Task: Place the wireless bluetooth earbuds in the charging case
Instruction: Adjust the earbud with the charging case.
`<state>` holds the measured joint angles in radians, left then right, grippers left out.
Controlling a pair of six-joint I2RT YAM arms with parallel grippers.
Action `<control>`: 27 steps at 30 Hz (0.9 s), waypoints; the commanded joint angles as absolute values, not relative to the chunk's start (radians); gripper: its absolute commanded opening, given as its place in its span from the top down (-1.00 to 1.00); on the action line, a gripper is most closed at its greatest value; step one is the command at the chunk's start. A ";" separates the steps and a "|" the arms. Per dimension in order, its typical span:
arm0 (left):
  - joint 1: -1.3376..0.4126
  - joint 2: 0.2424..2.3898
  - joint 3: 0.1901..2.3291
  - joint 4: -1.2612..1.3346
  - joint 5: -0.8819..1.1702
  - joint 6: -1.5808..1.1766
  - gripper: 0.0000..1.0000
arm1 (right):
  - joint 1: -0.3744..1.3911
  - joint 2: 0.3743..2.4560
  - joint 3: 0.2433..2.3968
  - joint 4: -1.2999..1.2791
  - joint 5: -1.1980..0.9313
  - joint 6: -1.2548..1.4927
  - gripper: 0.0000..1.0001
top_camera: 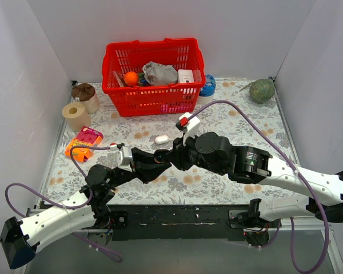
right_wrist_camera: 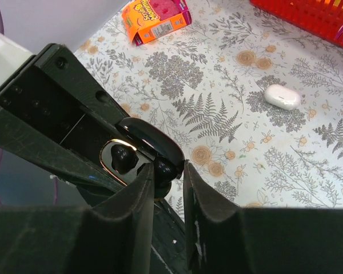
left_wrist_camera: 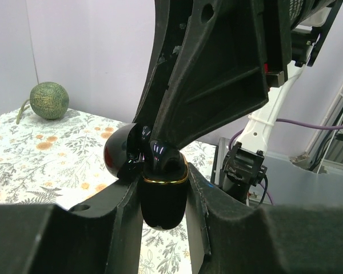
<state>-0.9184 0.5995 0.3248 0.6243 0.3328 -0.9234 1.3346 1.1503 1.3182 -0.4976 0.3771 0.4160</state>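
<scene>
My left gripper (left_wrist_camera: 164, 180) is shut on the charging case (left_wrist_camera: 163, 202), a glossy black case with a gold rim, held above the table with its lid (left_wrist_camera: 120, 153) swung open. In the right wrist view one black earbud (right_wrist_camera: 119, 157) sits in the case's far well. A second earbud (right_wrist_camera: 163, 169) lies at the near well, right at the tips of my right gripper (right_wrist_camera: 168, 168). Those fingers stand a narrow gap apart, the left one touching the earbud. In the top view both grippers (top_camera: 160, 158) (top_camera: 180, 153) meet at mid-table and partly hide the case.
A white pill-shaped case (top_camera: 161, 138) lies on the floral cloth just behind the grippers. An orange and pink box (top_camera: 84, 141) is at the left, with paper rolls (top_camera: 75, 114) beyond it. A red basket (top_camera: 153, 74) stands at the back, a green melon (top_camera: 262, 90) back right.
</scene>
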 commanded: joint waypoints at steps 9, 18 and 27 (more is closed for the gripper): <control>-0.920 0.583 0.360 0.604 0.308 -0.948 1.00 | 1.328 1.146 1.333 -0.459 0.399 0.425 0.97; -0.920 0.558 0.330 0.606 0.285 -0.942 1.00 | 1.327 1.112 1.361 -0.448 0.402 0.400 0.97; -0.920 0.618 0.386 0.519 0.224 -0.963 1.00 | 1.327 1.083 1.355 -0.408 0.307 0.325 0.97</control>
<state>-0.9203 0.5850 0.3325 0.5995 0.2737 -0.9325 1.3262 1.1389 1.3186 -0.4713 0.3553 0.3916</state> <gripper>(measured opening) 0.284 0.092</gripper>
